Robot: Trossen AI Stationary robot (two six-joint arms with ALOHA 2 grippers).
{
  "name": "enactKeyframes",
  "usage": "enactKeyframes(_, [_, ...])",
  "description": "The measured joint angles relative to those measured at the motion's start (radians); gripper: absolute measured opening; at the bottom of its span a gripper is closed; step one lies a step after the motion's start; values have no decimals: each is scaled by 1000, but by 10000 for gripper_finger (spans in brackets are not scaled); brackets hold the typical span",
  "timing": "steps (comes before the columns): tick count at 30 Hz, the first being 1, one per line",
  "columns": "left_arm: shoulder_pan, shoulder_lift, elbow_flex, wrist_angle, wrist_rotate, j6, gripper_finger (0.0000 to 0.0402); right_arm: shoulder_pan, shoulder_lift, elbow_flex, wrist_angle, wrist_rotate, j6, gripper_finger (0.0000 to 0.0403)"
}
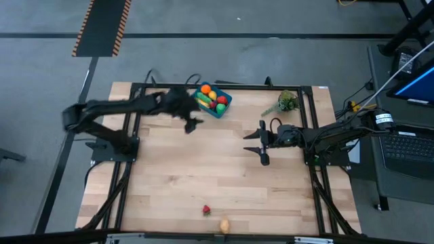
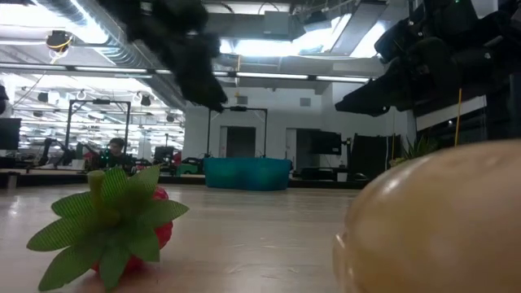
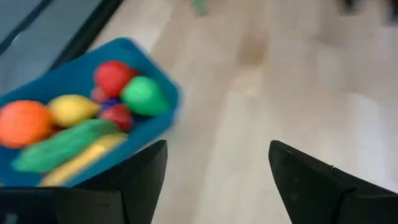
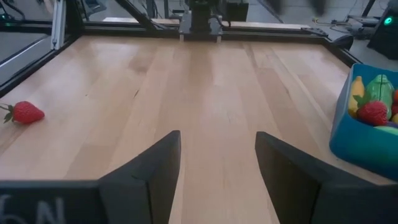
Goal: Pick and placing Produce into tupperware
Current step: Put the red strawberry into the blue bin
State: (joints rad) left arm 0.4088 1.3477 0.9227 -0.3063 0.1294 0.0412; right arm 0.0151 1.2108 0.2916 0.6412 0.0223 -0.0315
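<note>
One table. One blue tub at its far edge holds about seven toys. Left gripper beside it and right gripper both gape, empty. Sprig nearby. Strawberry and potato lie near the front edge.

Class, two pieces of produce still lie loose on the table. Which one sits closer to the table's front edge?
The tan potato, right at the front edge. The red strawberry with green leaves lies beside it, slightly farther in, toward the blue tupperware.
</note>
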Motion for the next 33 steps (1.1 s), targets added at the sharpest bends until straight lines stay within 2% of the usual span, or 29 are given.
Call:
enactKeyframes(6, [-116,-299,-312,224,-20,-87,273,0,0,0,32,0,5,210])
enactKeyframes(15, [-265,-572,-548,345,-15,-110,273,0,0,0,52,8,29,210])
enactKeyframes(23, [-328,-661,-747,610,-17,-113,273,0,0,0,54,10,26,210])
enactKeyframes(33, [-338,-661,-781,603,-17,-197,273,0,0,0,54,10,24,210])
